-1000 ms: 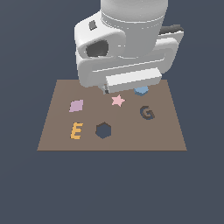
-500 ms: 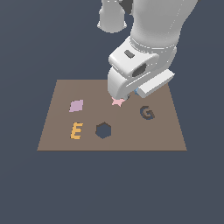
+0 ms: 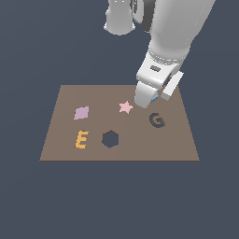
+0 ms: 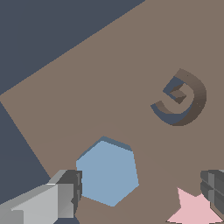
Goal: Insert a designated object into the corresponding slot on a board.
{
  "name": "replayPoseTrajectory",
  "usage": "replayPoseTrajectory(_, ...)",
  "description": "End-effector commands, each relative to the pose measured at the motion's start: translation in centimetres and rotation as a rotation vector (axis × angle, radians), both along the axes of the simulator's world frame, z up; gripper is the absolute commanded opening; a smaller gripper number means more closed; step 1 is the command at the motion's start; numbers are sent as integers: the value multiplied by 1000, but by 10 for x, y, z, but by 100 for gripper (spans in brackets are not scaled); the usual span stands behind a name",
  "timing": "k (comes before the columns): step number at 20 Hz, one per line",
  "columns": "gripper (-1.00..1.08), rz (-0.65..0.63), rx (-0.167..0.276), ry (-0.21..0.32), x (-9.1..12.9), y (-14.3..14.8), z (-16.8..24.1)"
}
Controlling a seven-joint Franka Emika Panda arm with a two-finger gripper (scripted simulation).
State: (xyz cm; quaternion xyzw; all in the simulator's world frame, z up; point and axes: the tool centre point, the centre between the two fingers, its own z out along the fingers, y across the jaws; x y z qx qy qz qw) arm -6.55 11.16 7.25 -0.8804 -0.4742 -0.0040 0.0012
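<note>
While the white arm (image 3: 172, 42) reaches down from the 12 o'clock edge of the exterior view, the brown board (image 3: 60, 140) lies flat below it on a dark ground. On the board sit a lilac diamond (image 3: 81, 113) at about 9 o'clock from the board's middle, an orange E (image 3: 81, 139) toward 8 o'clock, a pink star (image 3: 125, 107) near 12 o'clock, and a dark G-shaped cut-out (image 3: 157, 120) toward 3 o'clock. The hexagon slot (image 3: 110, 139) is a dark hole at about 6 o'clock from the board's middle, uncovered, with nothing in it.

The gripper (image 3: 150, 99) hangs over the board's far side, between the star and the G, with only a sliver of blue showing between its parts in the exterior view. In the wrist view the gripper (image 4: 140, 192) stands wide open: 1 finger (image 4: 65, 194) sits just beside an edge of the light-blue block (image 4: 108, 171), whether touching it I cannot tell, and the other finger (image 4: 213, 186) is well apart from the block, above a point of the star (image 4: 196, 210). The block lies flat on the board, hexagonal in outline, not clamped, well apart from the slot. The G cut-out (image 4: 180, 98) lies near it in that view.
</note>
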Motion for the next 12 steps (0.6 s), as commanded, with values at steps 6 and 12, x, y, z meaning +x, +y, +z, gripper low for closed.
replayPoseTrajectory(6, 100, 146, -4, 4, -21, 7, -19)
replayPoseTrajectory(12, 100, 166, -5, 6, -24, 7, -22)
